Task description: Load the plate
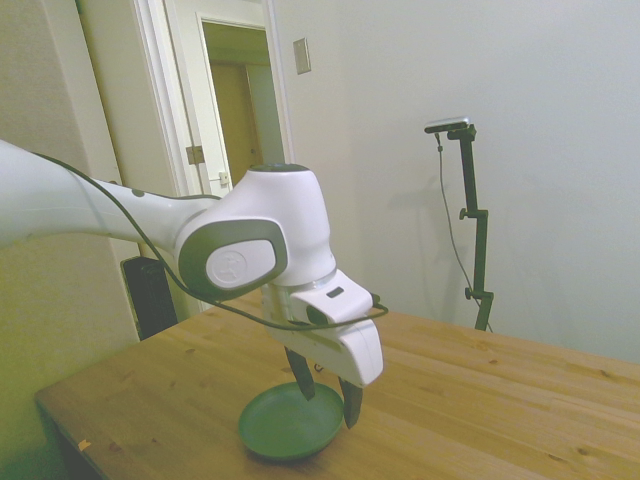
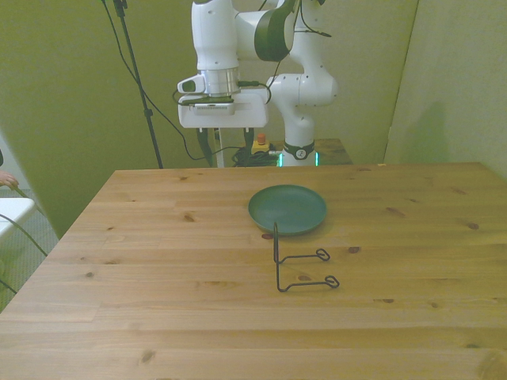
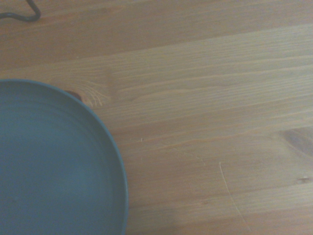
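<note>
Pincer (image 2: 215, 148) agape above table (image 2: 158, 317), beside plate (image 2: 287, 209); no legible writing.

Arm (image 1: 120, 215) extended, wrist bent downward; gripper (image 1: 325, 385) jaws apart, pointing down, holding nothing.

From the side, the arm's white pincer (image 1: 326, 388) hides the thin black wire stand (image 2: 299, 264); the wrist view crops the round dark green plate (image 3: 54, 166).

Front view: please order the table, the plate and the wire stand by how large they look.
1. table, by far the largest
2. plate
3. wire stand, slightly narrower, though nearer the camera, so this ranking is unsure.
</note>
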Tool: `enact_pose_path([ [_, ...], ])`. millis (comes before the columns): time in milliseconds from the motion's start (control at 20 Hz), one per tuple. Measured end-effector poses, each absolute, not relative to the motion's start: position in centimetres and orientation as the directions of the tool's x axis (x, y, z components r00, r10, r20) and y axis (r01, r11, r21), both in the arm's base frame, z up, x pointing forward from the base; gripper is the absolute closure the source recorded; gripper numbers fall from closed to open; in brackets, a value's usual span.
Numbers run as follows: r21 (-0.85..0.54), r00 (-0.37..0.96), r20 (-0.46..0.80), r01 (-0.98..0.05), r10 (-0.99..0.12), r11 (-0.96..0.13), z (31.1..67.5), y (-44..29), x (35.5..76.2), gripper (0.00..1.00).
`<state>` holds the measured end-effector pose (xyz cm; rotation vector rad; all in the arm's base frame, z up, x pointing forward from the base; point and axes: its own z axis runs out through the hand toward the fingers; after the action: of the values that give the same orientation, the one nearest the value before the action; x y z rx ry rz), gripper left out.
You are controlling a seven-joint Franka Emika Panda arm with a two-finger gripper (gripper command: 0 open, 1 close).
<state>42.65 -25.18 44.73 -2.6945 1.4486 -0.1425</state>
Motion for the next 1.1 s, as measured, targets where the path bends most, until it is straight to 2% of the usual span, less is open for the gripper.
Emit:
enact_pose_path([
  [350, -0.167, 0.573, -0.035, -0.811, -0.819, -0.561, 40.0, -24.8, 44.0, 0.0],
  [750, -0.193, 0.568, -0.034, -0.811, -0.822, -0.552, 37.2, -23.0, 44.2, 0.0],
  [1100, -0.214, 0.56, -0.047, -0.814, -0.827, -0.54, 36.3, -22.0, 44.9, 0.0],
])
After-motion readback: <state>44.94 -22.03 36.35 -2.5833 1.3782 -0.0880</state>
